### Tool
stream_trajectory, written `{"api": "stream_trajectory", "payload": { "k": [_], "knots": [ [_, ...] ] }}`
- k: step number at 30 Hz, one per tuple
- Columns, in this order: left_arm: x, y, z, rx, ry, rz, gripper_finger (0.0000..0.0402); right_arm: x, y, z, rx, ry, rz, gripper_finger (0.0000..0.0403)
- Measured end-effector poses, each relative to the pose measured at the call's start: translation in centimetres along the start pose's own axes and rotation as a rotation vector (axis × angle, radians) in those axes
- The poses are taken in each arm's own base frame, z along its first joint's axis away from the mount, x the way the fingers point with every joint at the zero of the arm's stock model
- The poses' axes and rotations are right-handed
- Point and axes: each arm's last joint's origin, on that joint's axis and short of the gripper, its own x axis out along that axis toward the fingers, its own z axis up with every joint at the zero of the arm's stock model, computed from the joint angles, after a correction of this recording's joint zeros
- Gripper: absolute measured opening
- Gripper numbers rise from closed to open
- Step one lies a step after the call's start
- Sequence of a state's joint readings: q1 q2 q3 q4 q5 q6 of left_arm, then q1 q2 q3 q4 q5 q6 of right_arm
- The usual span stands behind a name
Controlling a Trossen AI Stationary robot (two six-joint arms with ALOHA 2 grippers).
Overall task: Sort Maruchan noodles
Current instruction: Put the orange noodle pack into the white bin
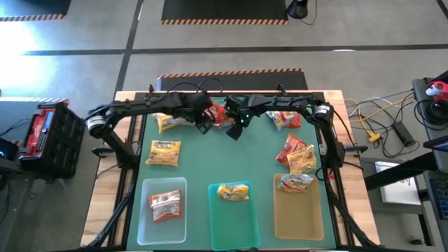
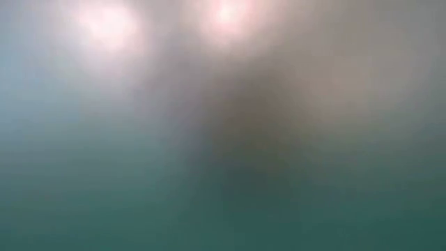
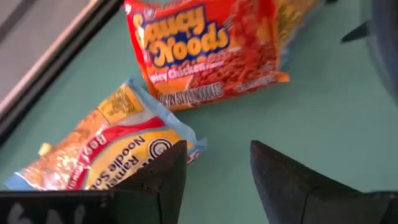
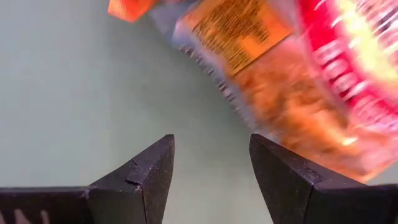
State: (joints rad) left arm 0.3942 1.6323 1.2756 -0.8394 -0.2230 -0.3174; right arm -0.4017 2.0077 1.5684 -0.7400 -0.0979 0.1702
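Several Maruchan packets lie flat on the green table. My left gripper [image 1: 204, 124] is open at the far middle, above the mat. In its wrist view [image 3: 217, 146] a red Saucy Noods packet [image 3: 205, 50] lies ahead. A yellow-orange packet with a white-red label [image 3: 106, 149] lies beside one finger, and I cannot tell whether they touch. My right gripper [image 1: 236, 128] is open close beside the left one. In its wrist view [image 4: 211, 140] a blurred orange-red packet [image 4: 298, 81] lies ahead, off to one side. The low view shows only blur.
Three trays stand along the near edge, each holding one packet: clear [image 1: 145, 183], teal [image 1: 212, 210] and amber [image 1: 297, 220]. Loose packets lie at the left [image 1: 162, 152], the far left [image 1: 171, 122], the far right [image 1: 285, 119] and the right [image 1: 297, 155]. The two grippers are close together.
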Motion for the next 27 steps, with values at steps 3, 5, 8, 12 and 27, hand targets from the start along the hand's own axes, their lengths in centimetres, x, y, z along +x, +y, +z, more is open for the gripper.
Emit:
{"api": "stream_trajectory", "payload": {
  "k": [3, 5, 8, 12, 27],
  "knots": [
    [0.6, -0.2, -0.2, -0.032, 0.025, 0.008, 0.0159, -0.4, -1.2, 0.4, -0.031, -0.013, -0.001, 0.0201],
    [0.3, -0.2, 0.0, -0.061, -0.008, -0.005, 0.0159, -0.5, -2.1, 0.4, -0.036, -0.007, -0.007, 0.0201],
    [-1.0, 0.1, 0.3, -0.106, -0.063, -0.044, 0.0159, -0.6, -3.3, 0.3, 0.002, 0.022, -0.019, 0.0201],
    [-2.7, 1.2, 0.5, -0.169, -0.116, -0.061, 0.0159, -1.0, -3.8, 0.1, 0.006, 0.042, 0.01, 0.0201],
    [0.2, 3.2, 0.0, -0.31, -0.166, -0.267, 0.0159, -4.6, -5.0, 2.9, 0.027, -0.257, 0.196, 0.0201]
  ]
}}
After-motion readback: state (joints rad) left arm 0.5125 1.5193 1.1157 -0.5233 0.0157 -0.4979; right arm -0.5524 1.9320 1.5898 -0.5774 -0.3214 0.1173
